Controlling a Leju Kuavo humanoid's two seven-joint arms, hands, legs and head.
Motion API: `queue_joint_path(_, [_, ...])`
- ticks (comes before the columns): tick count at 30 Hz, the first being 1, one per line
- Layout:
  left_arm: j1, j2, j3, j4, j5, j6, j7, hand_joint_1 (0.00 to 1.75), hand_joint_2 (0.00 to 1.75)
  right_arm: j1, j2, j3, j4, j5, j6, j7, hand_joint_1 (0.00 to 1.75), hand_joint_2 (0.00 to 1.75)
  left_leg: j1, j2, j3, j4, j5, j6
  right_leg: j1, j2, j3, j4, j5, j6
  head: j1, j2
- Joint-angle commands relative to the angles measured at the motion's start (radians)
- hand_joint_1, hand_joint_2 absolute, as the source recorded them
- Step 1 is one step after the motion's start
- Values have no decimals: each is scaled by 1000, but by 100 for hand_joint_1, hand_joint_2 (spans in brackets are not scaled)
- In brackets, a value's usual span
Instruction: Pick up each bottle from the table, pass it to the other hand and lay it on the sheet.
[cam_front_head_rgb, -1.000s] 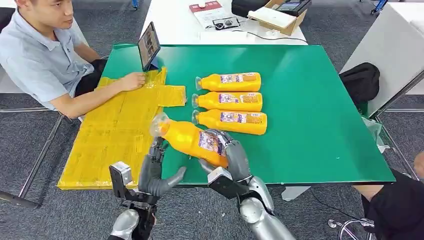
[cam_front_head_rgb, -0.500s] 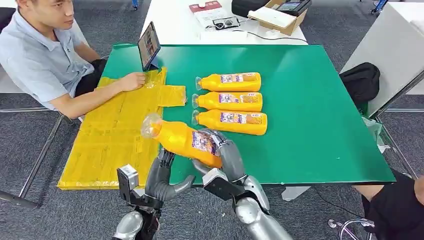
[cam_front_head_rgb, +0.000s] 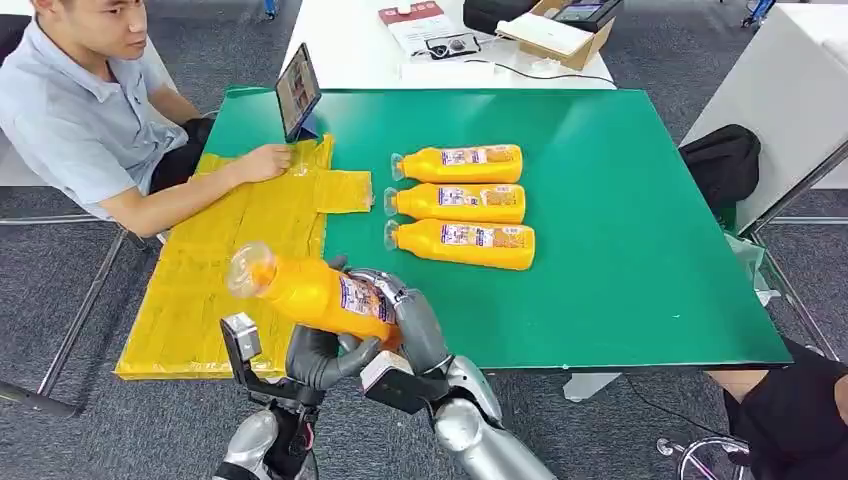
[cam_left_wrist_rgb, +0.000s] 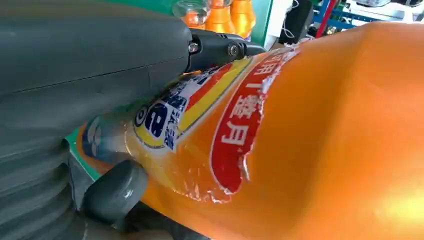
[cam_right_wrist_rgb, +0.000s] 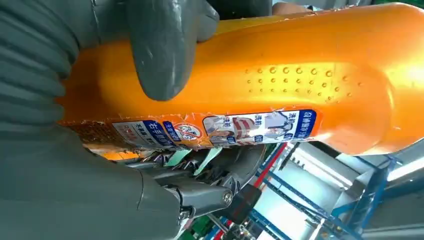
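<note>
Right hand: grey many-fingered right hand (cam_front_head_rgb: 408, 325) on a silver arm, clasped round the base end of the held orange plastic cleaner bottle (cam_front_head_rgb: 315, 295); thick thumb (cam_right_wrist_rgb: 167, 47) pressed on the smooth dimpled side in the right wrist view.

Left hand: dark grey left hand (cam_front_head_rgb: 318, 352) cupped under the bottle's labelled middle, thumb (cam_left_wrist_rgb: 115, 190) against the torn glossy label (cam_left_wrist_rgb: 200, 120); not yet closed on the bottle, so only the right hand grips it.

Bottle in the air: above the near table edge, long axis tilted, clear cap end up and toward the sheet on the left, base toward the right hand.

Key relation: left hand the nearer to the sheet, which lies to the left of the bottle; handover not yet made, closing of the left hand likely the next need.

Sheet: flat yellow plastic sheet (cam_front_head_rgb: 220, 280), creased and shiny, draped over the left side of the matte green table (cam_front_head_rgb: 640, 250).

Waiting bottles: three matching orange bottles (cam_front_head_rgb: 460, 203) lying side by side mid-table, caps toward the sheet.

Far side: seated person's hand (cam_front_head_rgb: 262, 162) resting on the sheet's far end, beside a propped dark tablet (cam_front_head_rgb: 297, 92).
</note>
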Motion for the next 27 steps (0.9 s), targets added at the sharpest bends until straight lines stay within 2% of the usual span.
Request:
queue_joint_path(1, [-75,-14,-23,87,31,9,3,0,175,-23,17,115,115,-11,23,-9,175,175,1,0,3,0,-1,-1,1,0,3,-1,-1,-2,0,0])
queue_joint_path(8, [-78,-10,-24,80,49,16,-8,0,175,-26,19,147,151,-34,26,-19,175,175,1,-1,3,0,-1,-1,1,-1,3,-1,-1,-2,0,0])
queue_joint_path(9, [-79,-12,-21,82,57,16,-11,49,175,-27,20,152,152,-38,28,-19,175,175,2,-2,4,0,-1,-2,2,-2,5,-1,-2,-3,0,0])
queue_joint_path(10, [-78,-9,-26,77,61,8,-17,175,175,-27,20,158,152,-40,30,-18,175,175,1,-1,3,0,-1,-1,1,-1,3,-1,-1,-2,0,0])
queue_joint_path(13, [-71,-2,-29,66,92,-35,-22,175,175,-26,14,162,155,-45,26,-16,166,175,2,-1,4,0,-1,-2,2,-1,4,0,-2,-3,0,0])
queue_joint_path(14, [-68,-3,-26,63,109,-52,-17,175,175,-25,12,161,154,-46,24,-16,145,175,1,-2,3,0,-1,-1,1,-1,3,0,-1,-2,0,0])
queue_joint_path(16, [-67,-2,-24,63,121,-64,-11,175,175,-26,8,160,155,-46,24,-16,145,175,1,-2,3,0,-1,-1,1,-2,3,-1,-1,-2,0,0])
queue_joint_path(17, [-66,-4,-21,64,140,-81,-3,175,175,-26,7,159,153,-44,21,-14,3,175,1,-1,2,-1,0,-1,1,-1,2,-1,-1,-2,-1,0])
queue_joint_path(23, [-62,-11,-12,64,194,-106,29,175,175,-32,0,159,139,-13,-11,-8,0,175,1,-2,2,0,0,-1,1,-2,2,0,-1,-2,-1,0])
queue_joint_path(24, [-61,-11,-10,62,188,-83,35,175,175,-26,-5,161,121,0,-28,-9,0,0,1,-2,3,0,-1,-1,1,-2,4,0,-2,-2,0,0])
queue_joint_path(27, [-62,-11,-5,58,182,-61,37,175,175,-21,-15,170,96,31,-64,-12,0,0,1,-2,2,0,-1,-1,1,-2,3,-1,-1,-2,0,0])
